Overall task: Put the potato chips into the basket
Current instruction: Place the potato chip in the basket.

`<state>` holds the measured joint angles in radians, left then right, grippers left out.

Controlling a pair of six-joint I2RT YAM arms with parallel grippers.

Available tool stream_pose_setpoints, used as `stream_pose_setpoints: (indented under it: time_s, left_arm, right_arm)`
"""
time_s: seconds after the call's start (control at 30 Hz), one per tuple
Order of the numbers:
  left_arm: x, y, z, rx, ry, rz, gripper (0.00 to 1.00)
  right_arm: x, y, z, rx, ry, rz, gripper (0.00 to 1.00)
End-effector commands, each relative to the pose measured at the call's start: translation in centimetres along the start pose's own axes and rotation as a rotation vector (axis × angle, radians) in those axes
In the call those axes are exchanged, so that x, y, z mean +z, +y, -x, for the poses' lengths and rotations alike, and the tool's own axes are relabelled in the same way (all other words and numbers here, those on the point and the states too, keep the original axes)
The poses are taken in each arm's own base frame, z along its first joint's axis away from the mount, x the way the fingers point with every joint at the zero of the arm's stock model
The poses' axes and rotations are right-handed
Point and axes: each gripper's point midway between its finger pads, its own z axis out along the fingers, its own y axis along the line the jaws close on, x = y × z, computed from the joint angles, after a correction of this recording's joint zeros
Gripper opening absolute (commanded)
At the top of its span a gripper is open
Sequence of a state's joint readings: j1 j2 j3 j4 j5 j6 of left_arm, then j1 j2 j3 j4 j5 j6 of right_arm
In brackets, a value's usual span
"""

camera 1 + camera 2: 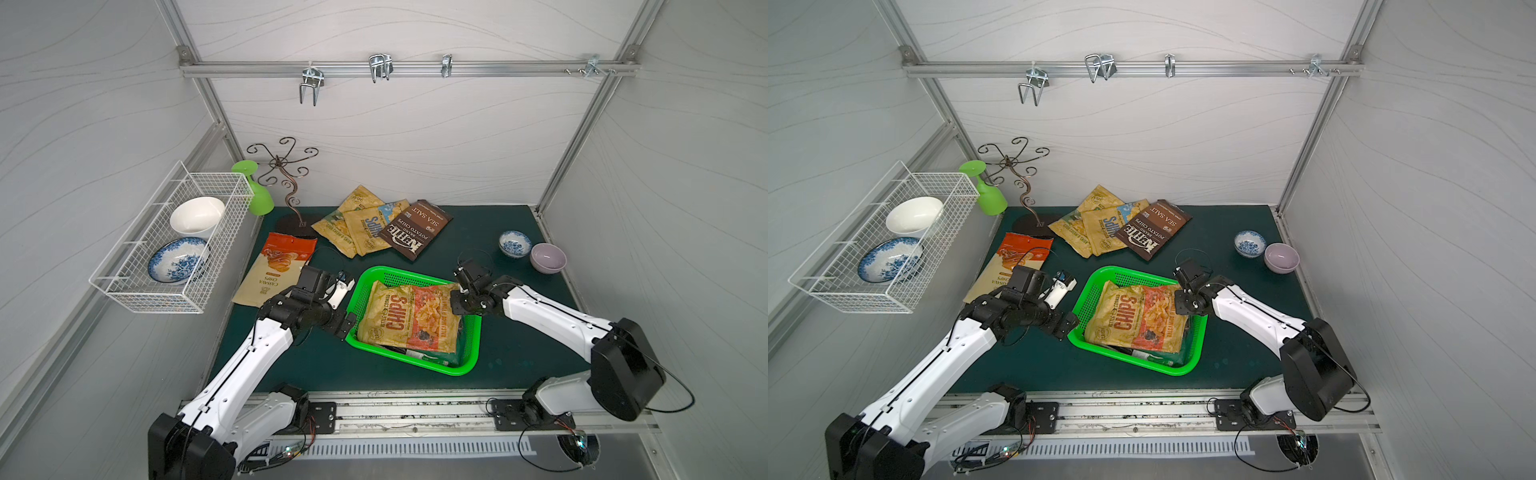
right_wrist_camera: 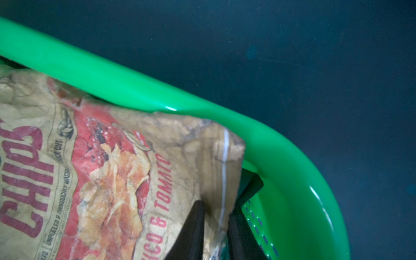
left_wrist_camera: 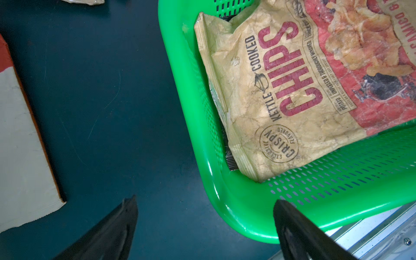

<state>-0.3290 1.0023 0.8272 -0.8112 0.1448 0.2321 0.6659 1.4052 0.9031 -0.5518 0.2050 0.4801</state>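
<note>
Your right gripper (image 2: 225,198) is pinched narrow on the sealed end of the tan CHIPS bag (image 1: 409,318), which lies on top of other bags inside the green basket (image 1: 363,291). Your left gripper (image 3: 206,225) stands wide and empty beside the basket's left end. The brown Kettle bag (image 1: 415,230), the overlapping tan bags (image 1: 365,232) and the orange cassava bag (image 1: 274,270) lie on the mat (image 1: 519,353), outside the basket.
</note>
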Motion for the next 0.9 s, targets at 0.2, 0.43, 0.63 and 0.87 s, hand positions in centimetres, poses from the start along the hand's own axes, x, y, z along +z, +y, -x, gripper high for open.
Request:
stream_pose_setpoints:
  time_s: [0.2,0.43,0.63,0.87]
  left_arm:
    - [-0.5,0.2,0.9,0.004,-0.052,0.015,0.99]
    - [-0.6,0.2,0.8,0.006,-0.055,0.013,0.99]
    - [-0.6,0.1,0.8,0.005,-0.057,0.011,0.99]
    - [-0.6,0.2,0.8,0.003,-0.056,0.015,0.99]
  right_arm:
    - [-0.8,0.0,-2.2,0.030,0.027,0.021,0.00]
    - [-2.3,0.4,-3.6,0.049,0.049,0.056,0.00]
    - [-2.9,0.8,-4.5,0.041,0.088,0.085,0.00]
    - [-5.7,-0.1,-3.2,0.039,0.015,0.066,0.52]
